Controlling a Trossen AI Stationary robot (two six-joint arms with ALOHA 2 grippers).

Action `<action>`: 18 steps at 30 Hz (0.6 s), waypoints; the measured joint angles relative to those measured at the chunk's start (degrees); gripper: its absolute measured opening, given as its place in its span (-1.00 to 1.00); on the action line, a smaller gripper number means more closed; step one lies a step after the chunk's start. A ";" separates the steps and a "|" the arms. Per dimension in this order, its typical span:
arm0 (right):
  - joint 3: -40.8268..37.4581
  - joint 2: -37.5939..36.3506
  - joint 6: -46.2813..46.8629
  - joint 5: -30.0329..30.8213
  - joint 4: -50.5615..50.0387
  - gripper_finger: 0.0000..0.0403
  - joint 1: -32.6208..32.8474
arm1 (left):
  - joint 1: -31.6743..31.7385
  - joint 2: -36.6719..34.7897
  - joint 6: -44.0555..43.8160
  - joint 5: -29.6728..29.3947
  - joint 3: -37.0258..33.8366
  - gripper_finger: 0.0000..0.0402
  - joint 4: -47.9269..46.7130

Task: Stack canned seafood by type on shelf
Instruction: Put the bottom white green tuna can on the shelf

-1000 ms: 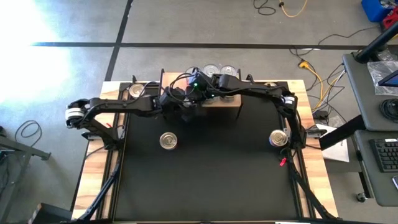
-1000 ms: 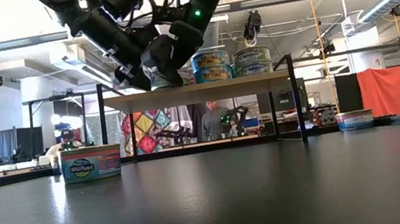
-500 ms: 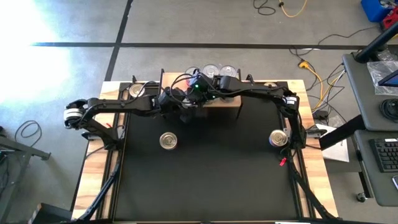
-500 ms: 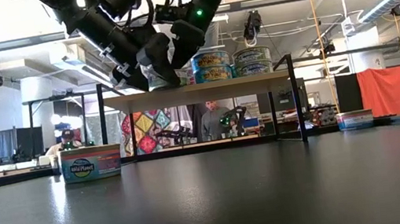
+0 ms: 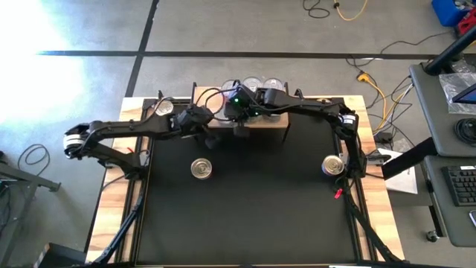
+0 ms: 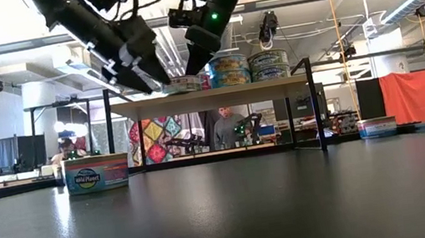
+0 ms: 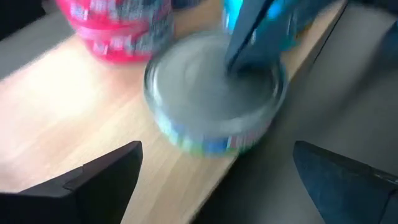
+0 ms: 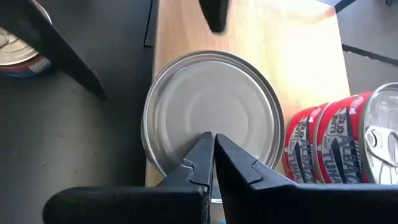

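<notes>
The shelf (image 6: 217,95) stands at the table's far edge. On its left part sits a silver-lidded can (image 8: 211,93) with a blue-green label (image 7: 205,140), close to the board's near edge. Red-labelled cans (image 8: 323,149) stand beside it, and two short stacks (image 6: 249,66) fill the middle of the board. My right gripper (image 8: 213,142) is shut, its tips on the can's lid. My left gripper (image 7: 217,180) is open, a little to the left of that can (image 6: 184,83) and clear of it. My right gripper sets its shut fingertips (image 8: 202,152) on the silver lid (image 8: 211,121) of the can, near the lid's middle. The fingers slant down from the table's near right side. The can stands flat on the shelf board (image 8: 280,50).
One loose can (image 5: 201,169) stands on the black mat at mid left, another (image 5: 333,165) at the right edge. One more can (image 5: 163,109) sits on the wooden strip at the far left. People and benches show in the room behind the shelf.
My left gripper has drawn back from the silver-lidded can toward the table's left edge and risen a little, leaving the can on the shelf. My right gripper has stayed over the can's lid.
</notes>
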 joint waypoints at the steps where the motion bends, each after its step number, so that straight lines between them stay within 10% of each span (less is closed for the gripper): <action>1: 0.00 0.00 0.22 -0.02 0.00 -0.94 -0.04 | 0.00 -0.82 0.02 0.07 -0.34 0.98 -0.86; 18: 0.04 -0.96 0.10 1.12 0.63 -0.94 -0.17 | -15.34 -19.06 1.83 1.89 -13.07 0.98 -1.35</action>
